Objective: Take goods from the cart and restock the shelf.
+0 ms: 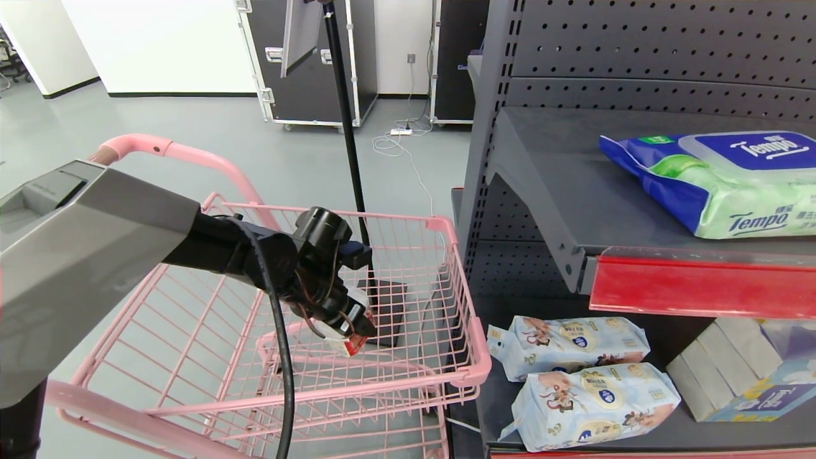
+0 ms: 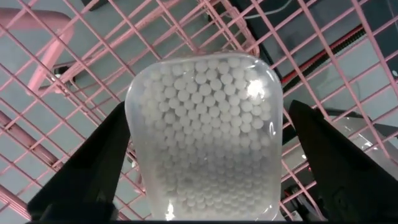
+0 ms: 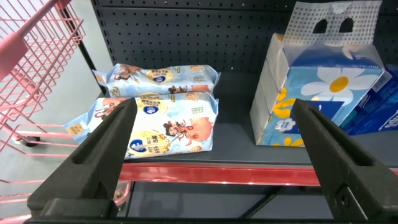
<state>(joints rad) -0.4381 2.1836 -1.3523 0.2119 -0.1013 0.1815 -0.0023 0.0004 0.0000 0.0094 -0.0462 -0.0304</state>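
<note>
Left hand point(image 1: 354, 331) closing around a clear round-cornered plastic tub packed with small white tips point(image 2: 205, 143), inside the pink wire cart point(image 1: 446, 223).
Its fingers point(image 2: 93, 168) flank the tub's sides. The tub's long axis runs along them, out from the wrist, its far end tilted down toward the cart's wire floor and the shelf side. A black stand pole point(image 1: 347, 127) rises behind the basket. Beside the cart stands the grey metal shelf point(image 1: 574, 191): a blue-and-green soft wipes pack point(image 1: 733, 185) on the upper deck, two pale blue printed soft packs point(image 3: 161, 124) and a bundle of tissue boxes point(image 3: 317, 93) below. The right hand point(image 3: 211, 109) faces that lower deck, fingers spread apart, holding nothing.
</note>
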